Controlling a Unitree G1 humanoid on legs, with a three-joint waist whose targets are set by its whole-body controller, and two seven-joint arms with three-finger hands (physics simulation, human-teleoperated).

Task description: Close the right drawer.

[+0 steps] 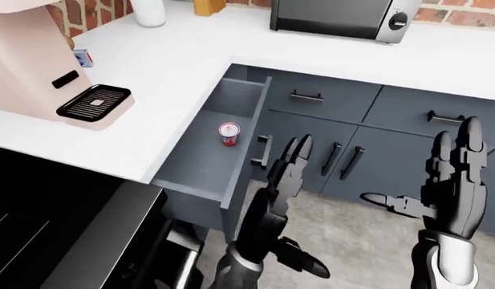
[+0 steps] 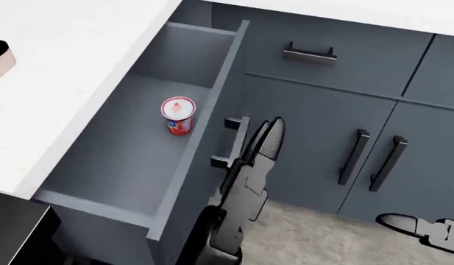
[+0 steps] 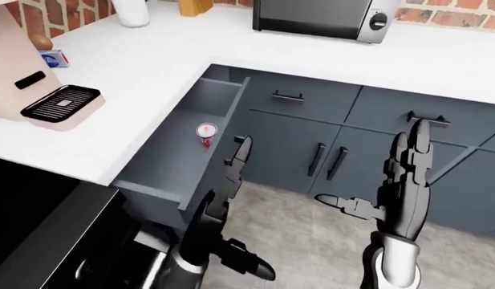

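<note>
The grey drawer [image 2: 123,160] stands pulled far out from under the white counter [image 2: 57,83], at the left of the head view. A red and white can [image 2: 177,116] stands upright inside it. My left hand [image 2: 262,144] is open, fingers stretched flat beside the drawer's front panel, right next to its black handle [image 2: 234,141]; I cannot tell whether it touches. My right hand [image 1: 440,171] is open and empty, raised at the right, away from the drawer.
Closed grey cabinet doors with black handles [image 1: 344,159] and another drawer [image 1: 307,96] lie to the right of the open drawer. A coffee machine [image 1: 38,66] and a microwave [image 1: 335,18] stand on the counter. A black stove [image 1: 55,223] fills the bottom left.
</note>
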